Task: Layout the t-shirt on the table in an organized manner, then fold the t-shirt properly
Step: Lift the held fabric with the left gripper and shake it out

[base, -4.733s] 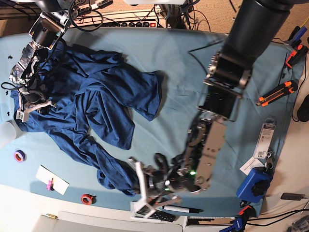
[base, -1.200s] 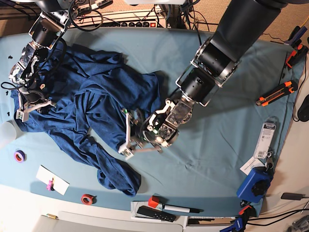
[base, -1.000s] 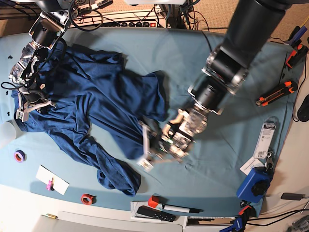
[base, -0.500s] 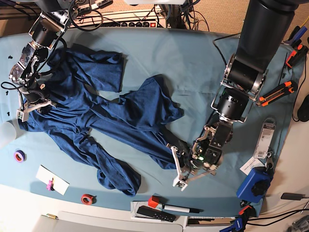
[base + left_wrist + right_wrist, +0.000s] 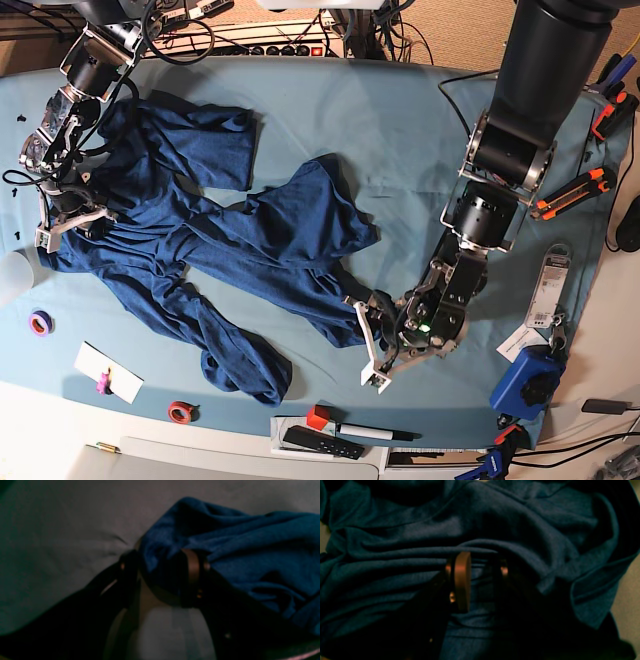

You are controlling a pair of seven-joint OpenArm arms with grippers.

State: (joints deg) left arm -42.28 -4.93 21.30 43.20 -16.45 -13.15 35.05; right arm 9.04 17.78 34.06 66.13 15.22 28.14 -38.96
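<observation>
Teal-blue cloth over the table (image 5: 330,100): wrinkled; base layer for the work.

T-shirt (image 5: 290,225), dark navy knit: located from the far left to the near centre of the table; bunched at left, drawn out in ridges toward the right. Compared with the earlier base frames, its right end has been shifted rightward, and a bare gap has been opened between two far flaps. Some spread has been gained, but flatness has not; further straightening is judged necessary before any fold.

Left gripper (image 5: 362,325): at the shirt's right end; jaws parted around the cloth, grip apparently released. It was placed farther left about a second ago.

Right gripper (image 5: 482,580): over the bunched left portion; jaws apart, cloth seen between, nothing clenched. Its position is little changed.
</observation>
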